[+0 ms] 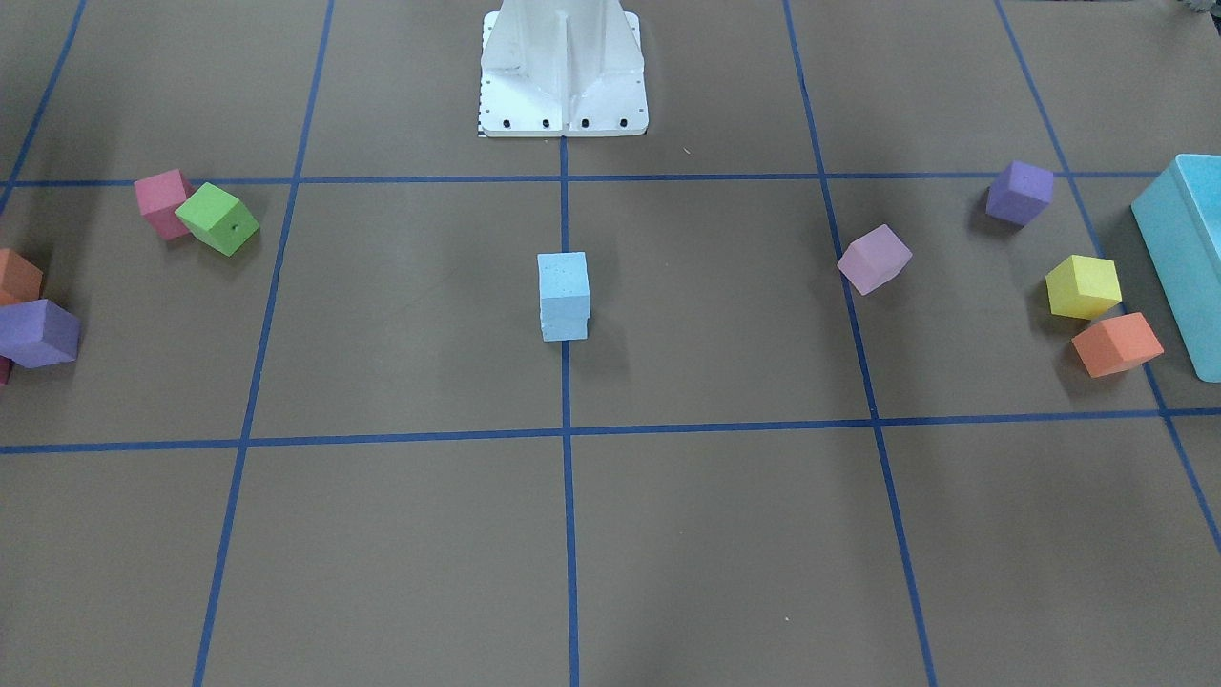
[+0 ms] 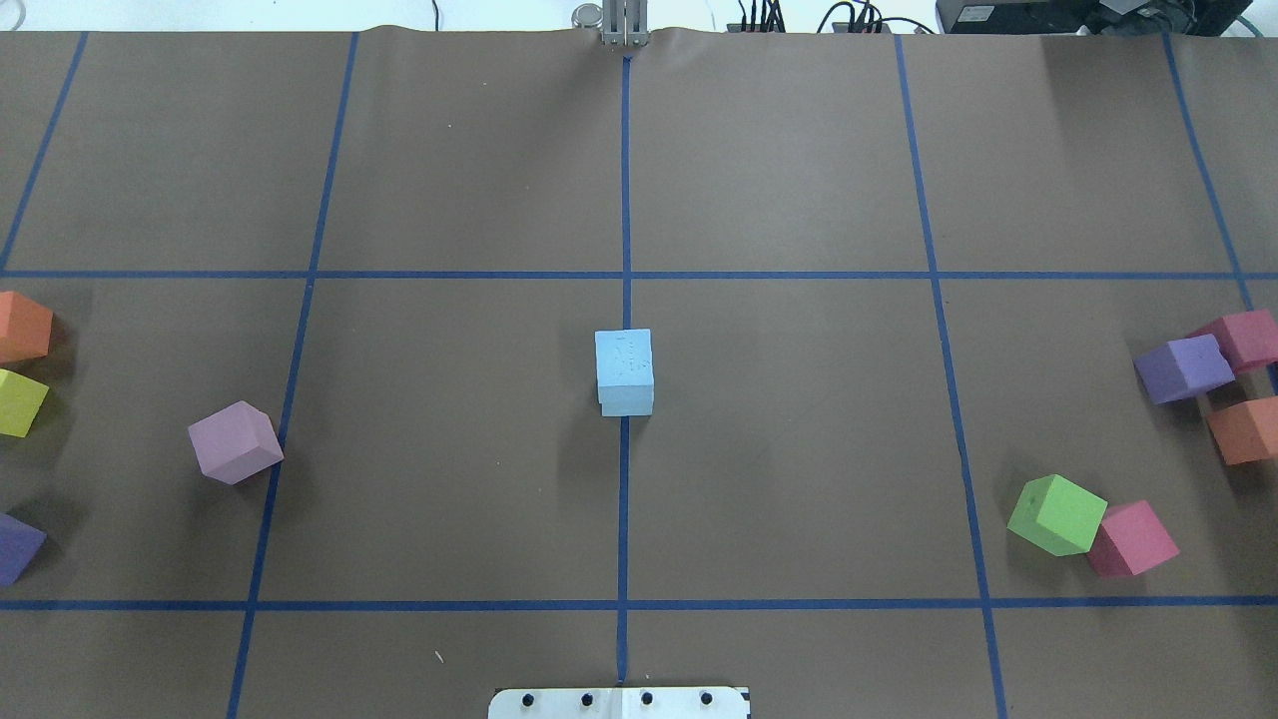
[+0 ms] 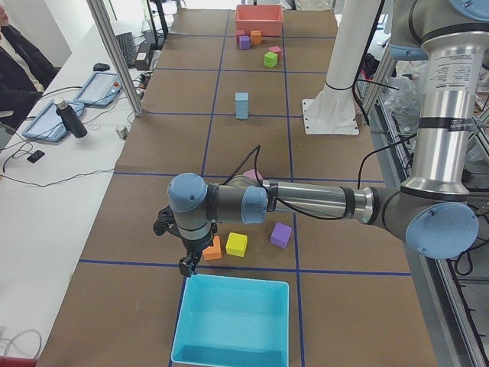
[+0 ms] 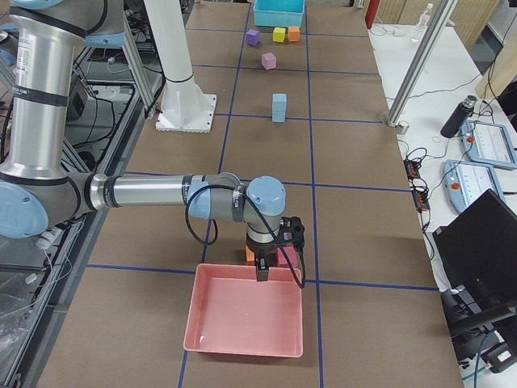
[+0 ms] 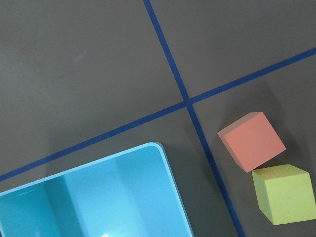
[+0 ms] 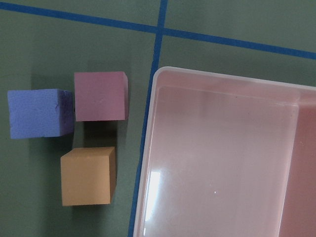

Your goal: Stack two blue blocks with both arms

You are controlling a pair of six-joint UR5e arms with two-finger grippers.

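Observation:
The two blue blocks stand stacked in the middle of the table, on the blue centre line. The upper block [image 1: 563, 277] sits squarely on the lower block [image 1: 565, 326]. The stack also shows in the overhead view [image 2: 624, 361]. No gripper touches it. My left gripper [image 3: 186, 267] hangs far off at the table's left end, over the rim of the teal tray [image 3: 233, 321]. My right gripper [image 4: 262, 273] hangs at the right end, over the rim of the pink tray [image 4: 242, 319]. I cannot tell whether either is open or shut.
Pink [image 1: 160, 202], green [image 1: 217, 219], orange [image 1: 17, 277] and purple [image 1: 36, 332] cubes lie on my right side. Lilac [image 1: 874, 259], purple [image 1: 1019, 192], yellow [image 1: 1082, 286] and orange [image 1: 1116, 343] cubes lie on my left. The white base post [image 1: 563, 67] stands behind the stack.

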